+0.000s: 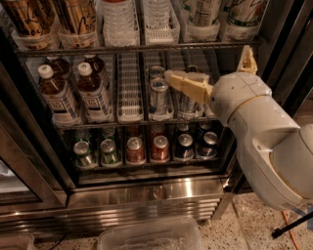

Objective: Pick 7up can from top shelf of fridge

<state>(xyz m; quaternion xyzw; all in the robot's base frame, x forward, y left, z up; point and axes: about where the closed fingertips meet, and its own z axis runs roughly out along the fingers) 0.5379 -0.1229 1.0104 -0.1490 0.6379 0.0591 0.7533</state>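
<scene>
Gripper (208, 62) sits in front of the middle rack (132, 122) of the fridge (146, 197), below the top shelf (122, 50). Its fingers are spread wide with nothing between them. 7up can (203, 13) stands upright in a clear tray (200, 33) at the right of the top shelf, above the gripper and untouched.

- Fridge (146, 195): base panel is stainless steel, glossy, with streaky reflections. Door frames are shiny stainless steel.
- Top shelf (137, 49): dark metal wire. The trays (161, 34) on it are clear ribbed plastic.
- Bottles (56, 95): clear plastic with white plastic caps and paper-like labels.
- Low cans (134, 149): metal with shiny silver lids.
- Hand (209, 63), before the middle rack at right: fingers (188, 85) are tan matt plastic, spread apart.
- Arm (264, 132): smooth white plastic shell with a slight sheen.
- Floor (234, 229): speckled stone.
- Bin (146, 237): cloudy clear plastic.
</scene>
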